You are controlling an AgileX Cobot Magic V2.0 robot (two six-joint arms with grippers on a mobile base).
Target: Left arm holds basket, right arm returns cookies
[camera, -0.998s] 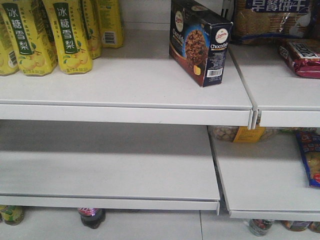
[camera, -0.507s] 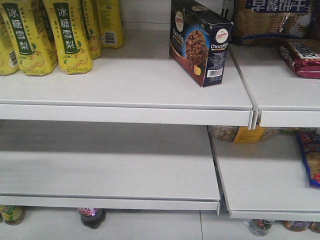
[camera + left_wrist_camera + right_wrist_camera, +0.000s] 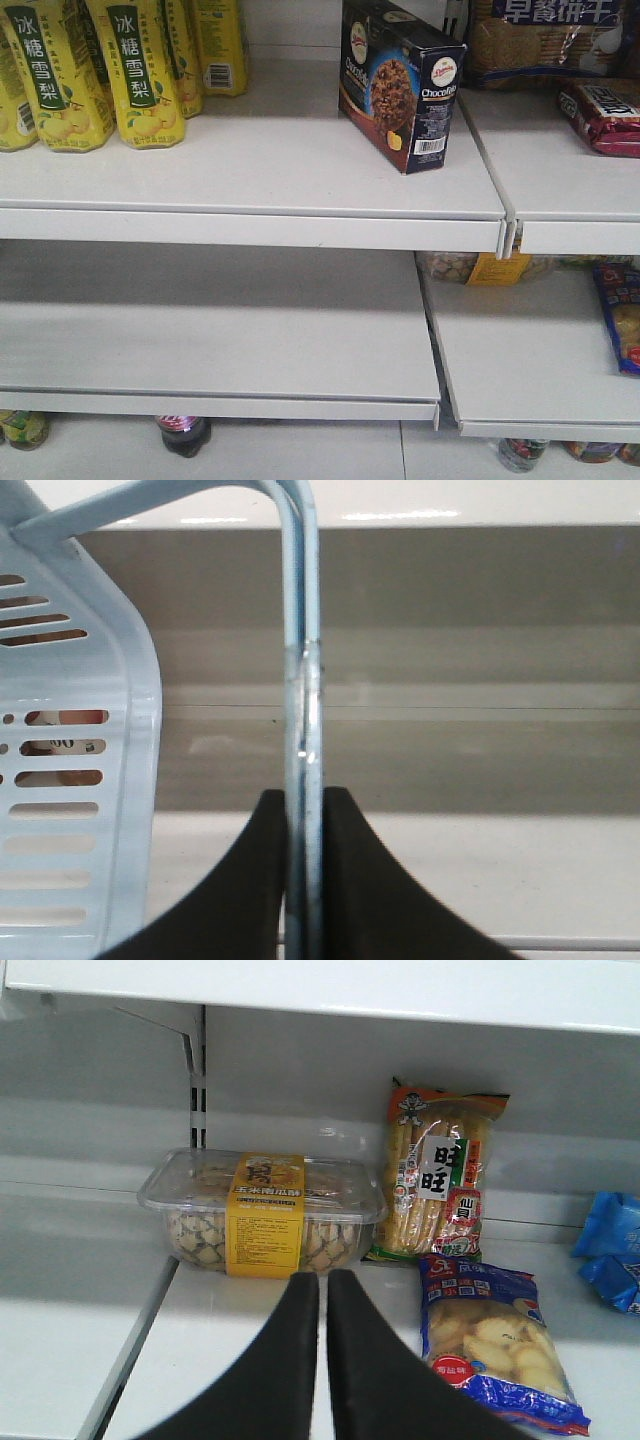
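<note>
Standing upright near the right end of the upper shelf, the cookies sit free of any end effector, turned at a slight angle with the barcode end facing outward. Yellow drink bottles line the far left of the same shelf, and a clear biscuit bag and a red packet lie on the neighbouring shelf to the right.

The left end effector has its two black fingers pressed together on the pale blue handle of the basket, whose slotted side fills the left of that wrist view.

The right end effector is empty, its fingers nearly together with only a thin gap between them. It points toward a clear tub with a yellow label, with snack bags beside it on a lower shelf.
</note>
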